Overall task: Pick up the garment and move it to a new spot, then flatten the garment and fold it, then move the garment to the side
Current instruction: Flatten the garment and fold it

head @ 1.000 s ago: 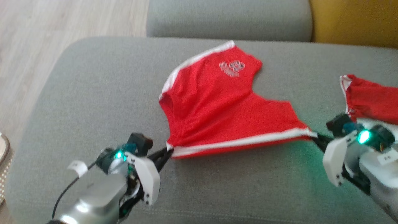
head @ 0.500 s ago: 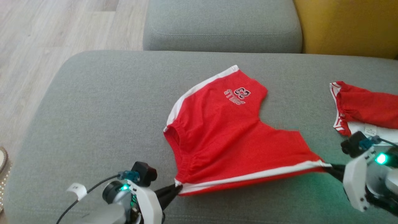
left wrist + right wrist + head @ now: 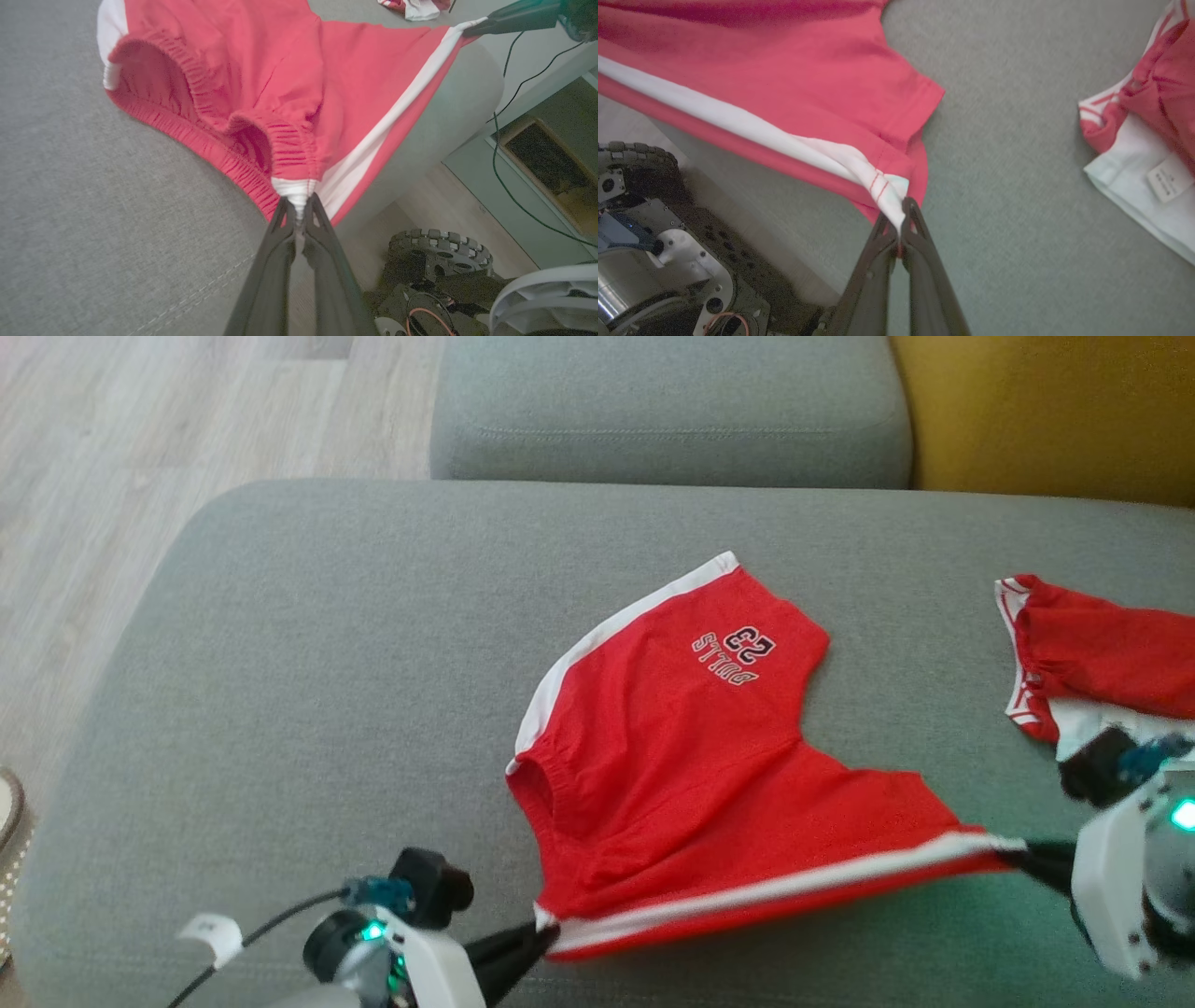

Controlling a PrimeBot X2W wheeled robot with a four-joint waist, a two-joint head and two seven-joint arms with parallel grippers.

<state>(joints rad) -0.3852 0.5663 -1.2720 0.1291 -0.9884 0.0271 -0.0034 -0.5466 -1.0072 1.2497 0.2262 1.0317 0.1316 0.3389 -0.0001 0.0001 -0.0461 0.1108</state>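
Well, my left fingers (image 3: 504,959) are pinched tight on the waistband corner of the red garment (image 3: 691,775). It lies on the grey sofa cushion (image 3: 308,663), its near edge taut across to my right fingers (image 3: 1044,861), which are clamped on the white-striped hem corner. Another red piece (image 3: 1102,649) lies further right.

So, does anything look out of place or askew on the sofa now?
The red shorts lie askew: the striped side is pulled taut between the left pincer and right pincer, while the waistband gapes, puckered. A second red garment lies crumpled at the right.
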